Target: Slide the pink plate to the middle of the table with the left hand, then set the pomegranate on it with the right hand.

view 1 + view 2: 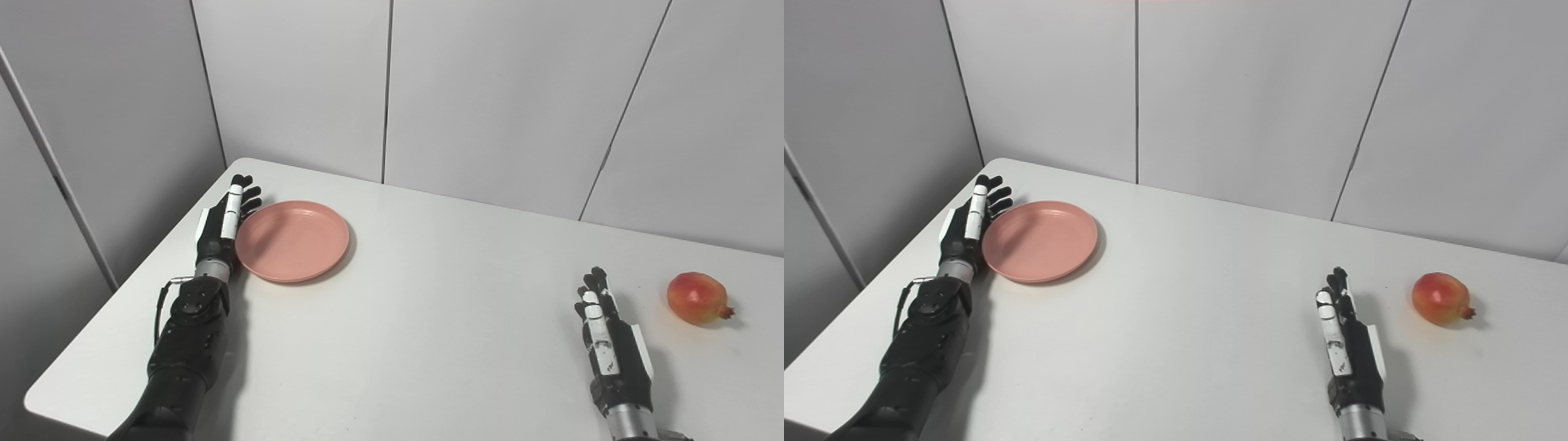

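The white tabletop [429, 318] carries only two loose things, backed by grey wall panels [490, 92] close behind its far edge and along its left side. Nothing lies between the pink plate [293, 241] and the middle of the surface.

The plate sits toward the far left corner, flat and right way up. The left hand [225, 222] stands on edge just beside the plate's left rim, fingers straight and spread a little, holding nothing; it seems to touch the rim, though the shadow there makes contact hard to confirm.

The pomegranate [698, 298] lies near the right side, its crown pointing right. The right hand [609, 343] rests low at the near right, fingers extended forward and empty, to the left of the fruit and a bit nearer the camera, clearly apart from it.

The left hand is close to the tabletop's left edge, with the rounded far corner just beyond its fingertips. A broad bare stretch runs from the plate rightward to the right hand.
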Action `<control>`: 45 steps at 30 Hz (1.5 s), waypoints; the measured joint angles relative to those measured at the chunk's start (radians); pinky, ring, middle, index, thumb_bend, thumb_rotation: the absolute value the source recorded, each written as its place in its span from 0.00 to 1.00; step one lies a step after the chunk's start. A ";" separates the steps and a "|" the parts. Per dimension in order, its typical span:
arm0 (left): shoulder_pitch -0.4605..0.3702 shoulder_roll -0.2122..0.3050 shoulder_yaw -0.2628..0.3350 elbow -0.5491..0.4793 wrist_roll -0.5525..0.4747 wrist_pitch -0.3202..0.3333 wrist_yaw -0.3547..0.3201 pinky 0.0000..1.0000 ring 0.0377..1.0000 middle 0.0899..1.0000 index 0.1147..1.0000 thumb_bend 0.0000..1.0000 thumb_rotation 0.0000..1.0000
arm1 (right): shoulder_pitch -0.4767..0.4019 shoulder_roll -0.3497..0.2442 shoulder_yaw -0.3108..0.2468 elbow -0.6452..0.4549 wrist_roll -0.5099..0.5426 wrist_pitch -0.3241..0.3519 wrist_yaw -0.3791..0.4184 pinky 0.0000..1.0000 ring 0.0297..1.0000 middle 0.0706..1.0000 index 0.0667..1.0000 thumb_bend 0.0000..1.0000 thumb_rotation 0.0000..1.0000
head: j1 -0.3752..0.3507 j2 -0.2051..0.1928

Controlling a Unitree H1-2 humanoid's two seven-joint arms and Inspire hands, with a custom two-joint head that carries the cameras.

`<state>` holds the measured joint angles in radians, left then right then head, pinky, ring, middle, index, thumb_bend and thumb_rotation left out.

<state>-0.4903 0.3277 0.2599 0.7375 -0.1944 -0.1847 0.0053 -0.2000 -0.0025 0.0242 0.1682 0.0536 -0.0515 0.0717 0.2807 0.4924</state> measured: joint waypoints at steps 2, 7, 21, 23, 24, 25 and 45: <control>0.001 -0.008 0.004 -0.024 -0.014 0.022 -0.004 0.84 0.83 0.81 0.79 0.67 1.00 | 0.000 0.000 0.000 0.000 -0.003 0.000 0.000 1.00 1.00 1.00 1.00 0.38 0.86 | -0.002 0.000; 0.001 -0.029 0.010 -0.037 -0.041 0.038 -0.023 0.83 0.84 0.82 0.80 0.67 1.00 | -0.001 0.000 0.000 0.000 -0.004 0.000 -0.001 1.00 1.00 1.00 1.00 0.38 0.84 | -0.005 0.002; 0.019 -0.085 -0.016 -0.143 -0.075 0.118 -0.053 0.83 0.84 0.83 0.81 0.65 1.00 | -0.001 0.001 0.000 -0.002 0.002 0.000 0.000 1.00 0.99 1.00 1.00 0.38 0.82 | -0.011 0.009; 0.028 -0.092 -0.027 -0.167 -0.059 0.124 -0.053 0.84 0.85 0.83 0.81 0.65 1.00 | 0.000 0.001 0.000 -0.002 0.003 0.000 0.000 1.00 0.99 1.00 1.00 0.38 0.81 | -0.014 0.011; 0.029 -0.095 -0.031 -0.170 -0.057 0.127 -0.052 0.84 0.85 0.83 0.81 0.65 1.00 | 0.000 0.000 0.000 -0.002 0.003 0.000 0.000 1.00 0.99 1.00 1.00 0.39 0.81 | -0.014 0.011; 0.031 -0.099 -0.037 -0.175 -0.051 0.131 -0.052 0.84 0.85 0.83 0.81 0.65 1.00 | 0.000 0.000 0.000 -0.002 0.003 0.000 0.000 1.00 0.99 1.00 1.00 0.39 0.81 | -0.014 0.011; 0.067 -0.168 -0.116 -0.279 0.001 0.187 -0.050 0.87 0.88 0.85 0.84 0.66 1.00 | 0.002 0.001 -0.001 -0.006 0.004 0.000 -0.001 1.00 0.99 1.00 0.99 0.37 0.79 | -0.015 0.015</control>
<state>-0.4231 0.1592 0.1441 0.4586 -0.1935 0.0020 -0.0450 -0.1982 -0.0016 0.0230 0.1627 0.0575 -0.0515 0.0709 0.2654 0.5077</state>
